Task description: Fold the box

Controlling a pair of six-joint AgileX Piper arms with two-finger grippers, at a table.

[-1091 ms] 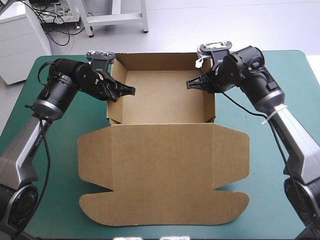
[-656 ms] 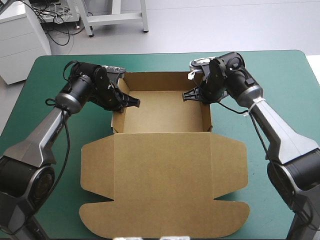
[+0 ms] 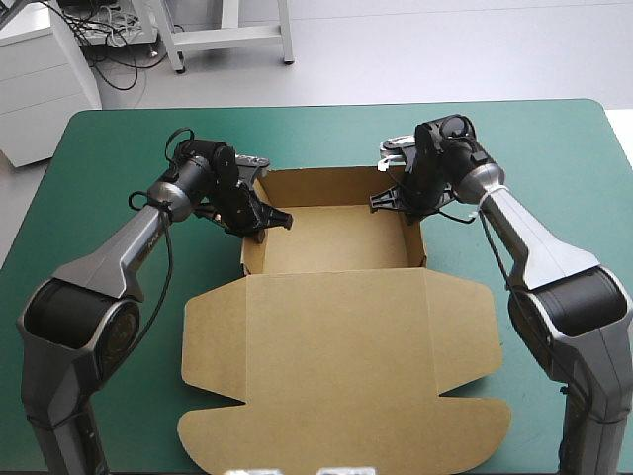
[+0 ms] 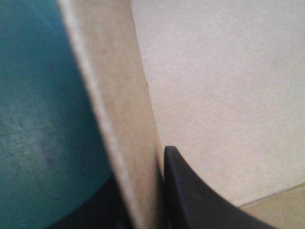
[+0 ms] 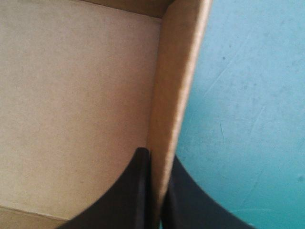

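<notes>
- Item, box (image 3: 336, 252): one cut sheet of brown board with a matte, faintly grainy face. I see it at the middle of the table, forming an open tray on the far side.
- Part, lid (image 3: 341, 356): lies flat on the teal-green cover (image 3: 119, 148) and reaches toward the near edge. It has a broad rectangular panel, angled wings at both sides and rounded tabs at the near corners.
- Part, left side wall (image 3: 251, 253): stands upright. In the left wrist view it is a thin board strip (image 4: 114, 95) with a pale cut edge, the cover (image 4: 38, 119) outside it and the tray floor (image 4: 214, 95) inside.
- Part, right side wall (image 3: 415, 242): stands upright. In the right wrist view it is a narrow strip (image 5: 174, 86) between the smooth tray floor (image 5: 71, 95) and the lightly scratched cover (image 5: 248, 119).
- Tool, left gripper (image 3: 269, 220): straddling the left side wall. In its wrist view (image 4: 143, 210) one curved black finger (image 4: 195, 200) lies inside the tray and the other outside, with the board loose between them.
- Tool, right gripper (image 3: 388, 201): clamped on the right side wall near its middle. Its wrist view (image 5: 157, 191) shows black fingers (image 5: 131, 191) pressed against both faces of the board.
</notes>
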